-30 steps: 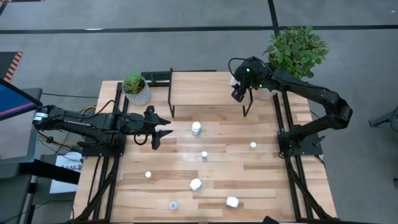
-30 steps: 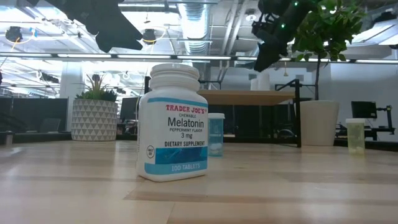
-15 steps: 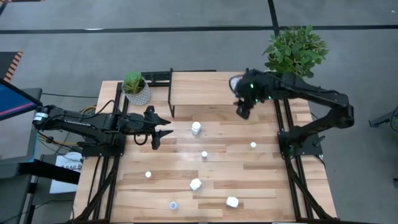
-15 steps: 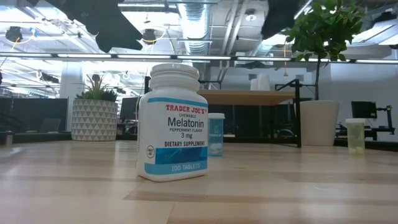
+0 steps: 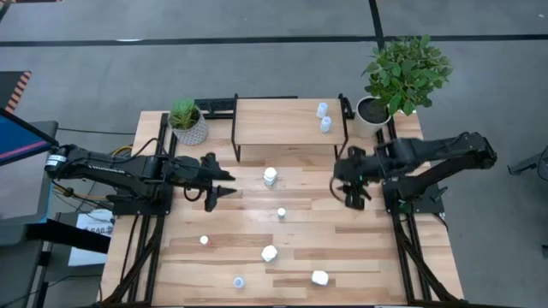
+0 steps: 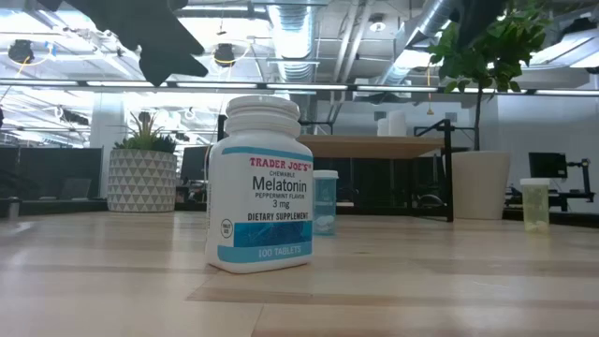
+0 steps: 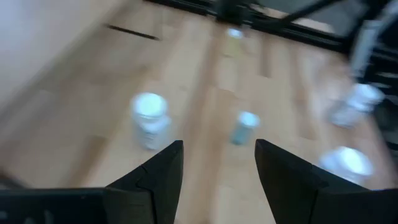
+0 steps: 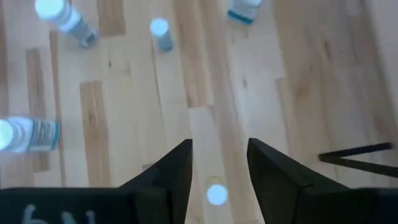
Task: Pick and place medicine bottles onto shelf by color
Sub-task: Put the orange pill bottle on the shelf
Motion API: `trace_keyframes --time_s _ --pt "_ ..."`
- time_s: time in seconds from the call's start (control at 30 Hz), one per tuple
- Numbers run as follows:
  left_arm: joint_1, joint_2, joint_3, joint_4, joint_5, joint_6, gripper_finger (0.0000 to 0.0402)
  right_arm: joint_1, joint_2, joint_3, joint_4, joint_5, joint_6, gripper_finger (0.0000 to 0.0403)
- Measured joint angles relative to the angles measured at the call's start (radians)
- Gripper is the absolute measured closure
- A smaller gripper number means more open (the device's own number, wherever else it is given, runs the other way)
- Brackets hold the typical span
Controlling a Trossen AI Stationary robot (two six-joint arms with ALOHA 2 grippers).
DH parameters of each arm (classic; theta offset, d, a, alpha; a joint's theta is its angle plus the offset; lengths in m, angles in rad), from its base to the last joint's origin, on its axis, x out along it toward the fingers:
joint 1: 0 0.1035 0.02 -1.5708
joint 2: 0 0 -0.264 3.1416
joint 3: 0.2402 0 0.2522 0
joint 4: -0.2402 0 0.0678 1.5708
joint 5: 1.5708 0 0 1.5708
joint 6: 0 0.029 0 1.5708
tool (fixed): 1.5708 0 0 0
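The right gripper [image 5: 353, 190] hangs over the right side of the table [image 5: 377, 257] with its fingers [image 8: 177, 168] spread and nothing between them; in its wrist view a small pale-capped bottle [image 8: 216, 193] stands on the wood directly below the gap, untouched. The left gripper [image 5: 224, 182] hovers at the left side, level with the shelf's front legs, fingers [image 7: 158, 171] likewise parted and empty. Count on the shelf [image 5: 278, 124]: two small pale bottles [image 5: 324, 117], standing close together at its right end near the edge; the rest of the shelf top is bare wood. Count on the table in the high view: six bottles clearly seen, namely a white one [image 5: 270, 176] just in front of the shelf, a small one [image 5: 281, 212] at centre, a small one [image 5: 204, 240] toward the left, a white one [image 5: 269, 253] standing front of centre, a small one [image 5: 238, 281] at the front edge, and a white one [image 5: 319, 277] standing near the front right. All stand well apart from one another, with open board between the two grippers. Two potted plants: a small one [image 5: 185, 120] at the shelf's left end, a large one [image 5: 401, 73] at the rear right corner
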Motion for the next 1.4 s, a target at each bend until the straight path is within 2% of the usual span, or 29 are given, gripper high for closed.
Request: trace_keyframes --time_s 0.2,0.4,0.57,0.77,0.9,1.1,1.27,1.4 --pt "-0.035 0.0 0.0 -0.009 0.133 0.012 0.0216 0.121 -0.007 -0.151 0.02 0.061 0.122 0.0236" --pt "-0.104 0.0 0.0 -0.175 0.223 -0.079 0.0216 0.203 0.009 -0.249 0.074 0.062 0.217 0.0239" --pt "-0.195 0.0 0.0 -0.299 0.301 -0.167 0.0216 0.222 0.009 -0.283 0.161 0.062 0.218 0.0239" --pt "-0.345 0.0 0.0 -0.313 0.428 -0.298 0.0216 0.219 0.008 -0.283 0.177 0.062 0.218 0.0244" --pt "-0.45 0.0 0.0 -0.368 0.414 -0.519 0.0216 0.219 0.008 -0.283 0.178 0.062 0.215 0.0246" --pt "-0.619 0.0 0.0 -0.496 0.346 -0.945 0.0216 0.219 0.008 -0.283 0.184 0.062 0.208 0.0246" --pt "-0.757 0.014 0.0 -0.503 0.253 -1.268 0.0216 0.219 0.008 -0.283 0.183 0.062 0.18 0.0249" --pt "-0.839 0.084 0.0 -0.481 0.213 -1.487 0.0217 0.219 0.008 -0.283 0.181 0.062 0.17 0.025"
